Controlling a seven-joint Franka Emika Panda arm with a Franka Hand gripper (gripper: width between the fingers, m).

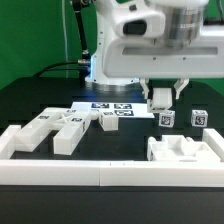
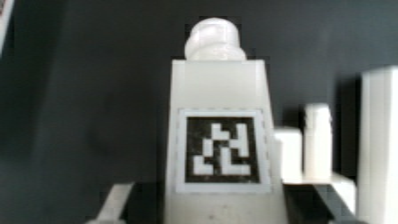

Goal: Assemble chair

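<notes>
Item: white square-section plastic bar [image 2: 219, 100], tagged, round peg at its far tip | Hold: two-finger gripper [image 1: 165, 97] appears clamped on its near end | Axis: bar runs straight out from the pincer, peg leading toward the black table [image 1: 40, 100] | Nearby: small white tagged cube [image 1: 167, 118] just below; white notched plastic block [image 1: 185, 150] near | Room: bare table between them.

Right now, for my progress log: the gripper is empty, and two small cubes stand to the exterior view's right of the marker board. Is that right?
Not empty: the gripper holds a tagged bar between its fingers, as the wrist view shows. The cubes do stand to the exterior view's right of the marker board.
</notes>
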